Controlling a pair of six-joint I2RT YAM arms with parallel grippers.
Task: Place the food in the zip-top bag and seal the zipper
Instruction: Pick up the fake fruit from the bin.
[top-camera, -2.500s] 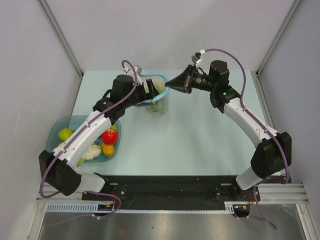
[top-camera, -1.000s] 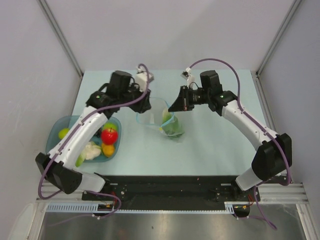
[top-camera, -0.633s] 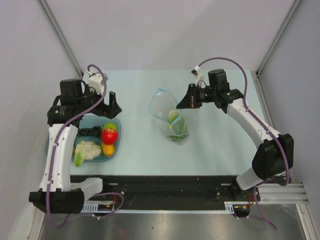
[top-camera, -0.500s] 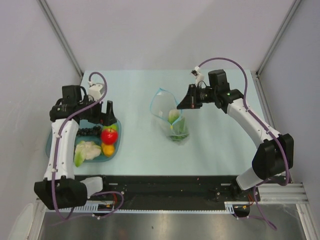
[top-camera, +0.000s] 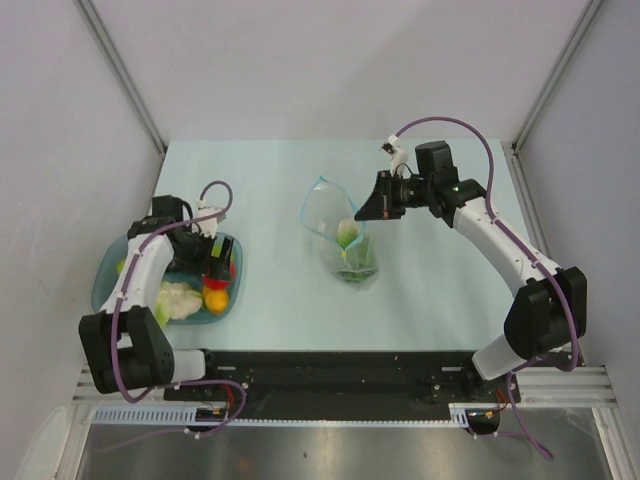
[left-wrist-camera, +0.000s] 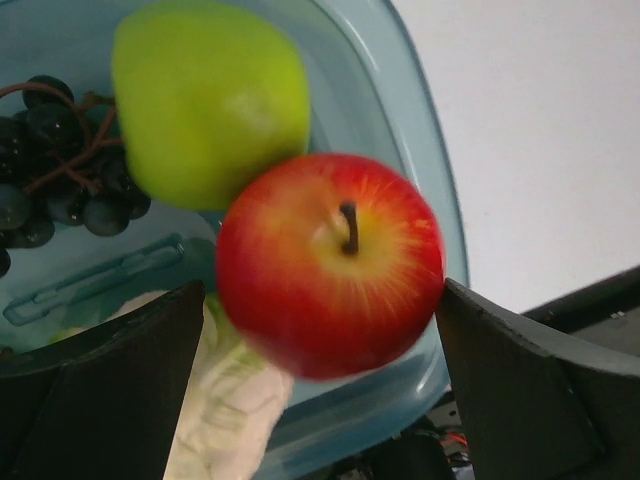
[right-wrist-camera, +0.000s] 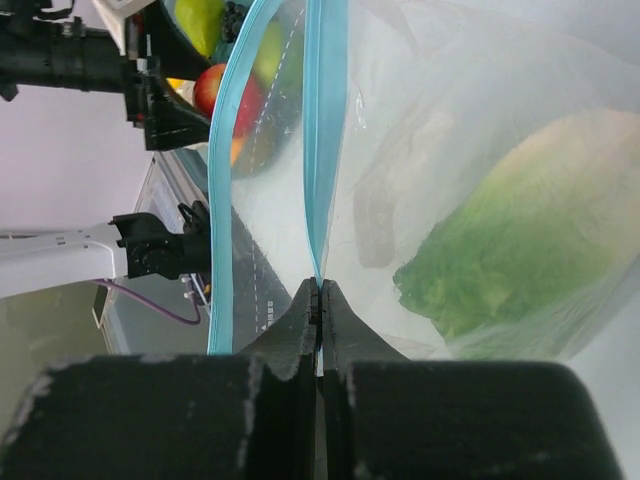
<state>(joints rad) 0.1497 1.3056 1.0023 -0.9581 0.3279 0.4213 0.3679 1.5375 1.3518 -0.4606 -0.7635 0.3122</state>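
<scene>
The clear zip-top bag (top-camera: 338, 232) stands mid-table with green lettuce (top-camera: 350, 256) inside. My right gripper (top-camera: 364, 209) is shut on the bag's blue zipper strip (right-wrist-camera: 318, 130) and holds its mouth open; the lettuce shows through the plastic (right-wrist-camera: 510, 250). My left gripper (top-camera: 214, 262) is open and low in the teal bowl (top-camera: 105, 272). In the left wrist view its fingers (left-wrist-camera: 100, 390) stand on either side of the red apple (left-wrist-camera: 330, 265). I cannot tell whether they touch it. A yellow-green fruit (left-wrist-camera: 210, 100) lies beside the apple.
The bowl also holds dark grapes (left-wrist-camera: 50, 170), a pale lettuce piece (top-camera: 178, 298) and an orange fruit (top-camera: 215, 298). The bowl sits near the table's left edge. Grey walls close in the table on three sides.
My left arm has left the bag, swung left and come down over the apple in the bowl. My right gripper has kept hold of the bag, which was lowered to mid-table.
</scene>
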